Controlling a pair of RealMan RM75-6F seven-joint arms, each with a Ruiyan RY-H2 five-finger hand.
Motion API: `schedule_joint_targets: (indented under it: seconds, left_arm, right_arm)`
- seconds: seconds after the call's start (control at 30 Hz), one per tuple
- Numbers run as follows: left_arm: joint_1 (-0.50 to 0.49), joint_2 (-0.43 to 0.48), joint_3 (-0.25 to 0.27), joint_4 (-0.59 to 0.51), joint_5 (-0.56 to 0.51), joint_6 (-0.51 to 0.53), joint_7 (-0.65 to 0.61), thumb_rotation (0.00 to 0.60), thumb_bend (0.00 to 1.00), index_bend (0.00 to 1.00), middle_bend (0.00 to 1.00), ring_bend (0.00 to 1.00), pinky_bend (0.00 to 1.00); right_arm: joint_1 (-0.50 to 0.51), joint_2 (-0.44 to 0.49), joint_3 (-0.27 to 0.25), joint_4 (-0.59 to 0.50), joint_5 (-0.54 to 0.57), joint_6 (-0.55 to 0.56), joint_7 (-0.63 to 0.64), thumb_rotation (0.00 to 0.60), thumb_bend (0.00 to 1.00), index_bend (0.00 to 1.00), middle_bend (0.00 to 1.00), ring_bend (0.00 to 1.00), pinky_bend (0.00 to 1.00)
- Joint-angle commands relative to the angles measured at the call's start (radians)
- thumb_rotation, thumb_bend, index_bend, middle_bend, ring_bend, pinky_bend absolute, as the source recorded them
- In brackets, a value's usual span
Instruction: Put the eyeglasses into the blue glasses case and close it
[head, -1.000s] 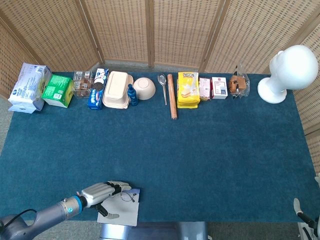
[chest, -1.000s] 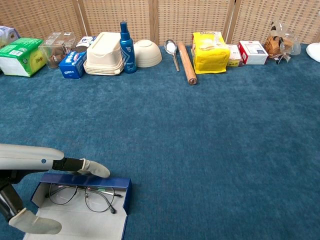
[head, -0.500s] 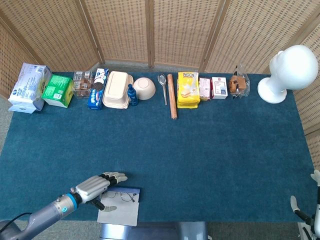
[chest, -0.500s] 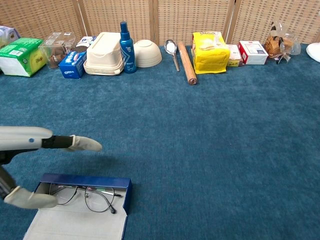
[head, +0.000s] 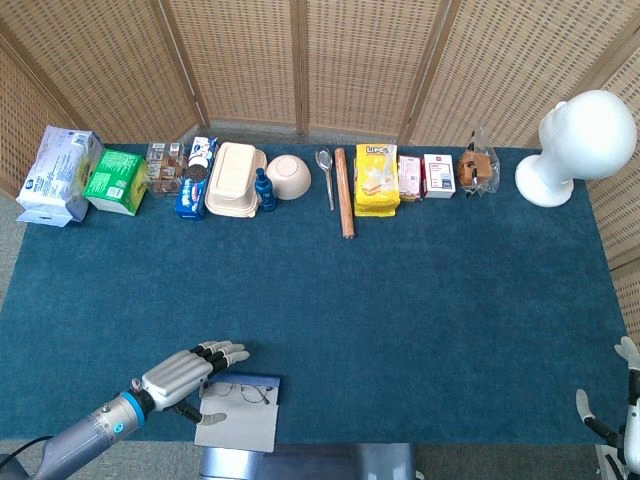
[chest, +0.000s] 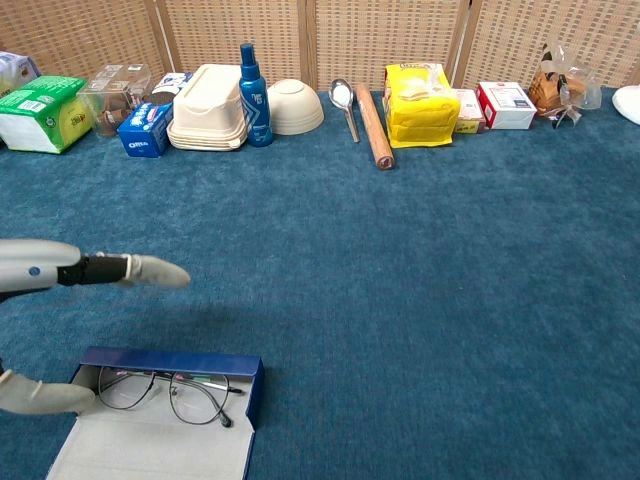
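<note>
Eyeglasses lying inside open blue glasses case at near left edge of counter. Left hand over case, fingers spread, holding nothing. Right hand barely visible at right edge; cannot tell finger state.

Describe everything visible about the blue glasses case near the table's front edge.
The blue glasses case is a rectangular box lying open at the front left of the teal tablecloth. Its outer walls are dark blue; the inside and the lid, folded flat toward the front edge, look pale grey. The thin wire-framed eyeglasses lie inside against the back wall, lenses facing up, it seems. The left hand is open above the case's left end, seemingly not touching it.
</note>
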Motion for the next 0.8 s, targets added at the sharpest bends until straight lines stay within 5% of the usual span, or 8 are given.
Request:
schedule_joint_targets:
  seconds: [0.03, 0.17, 0.43, 0.8]
  left_arm:
    - [0.081, -0.006, 0.041, 0.008, 0.103, 0.114, 0.105, 0.378, 0.23, 0.04, 0.05, 0.00, 0.06]
    - [0.174, -0.038, 0.077, 0.049, 0.207, 0.248, 0.205, 0.383, 0.23, 0.05, 0.05, 0.00, 0.04]
    - [0.337, -0.121, 0.137, 0.199, 0.378, 0.462, 0.277, 0.525, 0.24, 0.12, 0.06, 0.00, 0.02]
    - [0.506, -0.283, 0.137, 0.524, 0.541, 0.708, 0.349, 0.562, 0.24, 0.10, 0.04, 0.00, 0.00]
  right_arm:
    - [0.010, 0.004, -0.001, 0.000, -0.010, -0.009, -0.003, 0.600, 0.33, 0.00, 0.18, 0.00, 0.09]
    - [0.025, 0.010, -0.001, 0.000, -0.021, -0.019, -0.002, 0.600, 0.33, 0.00, 0.18, 0.00, 0.09]
    - [0.075, 0.002, 0.005, 0.009, -0.051, -0.056, -0.003, 0.600, 0.33, 0.00, 0.18, 0.00, 0.09]
    - [0.159, 0.000, 0.015, 0.014, -0.101, -0.104, 0.000, 0.600, 0.33, 0.00, 0.18, 0.00, 0.09]
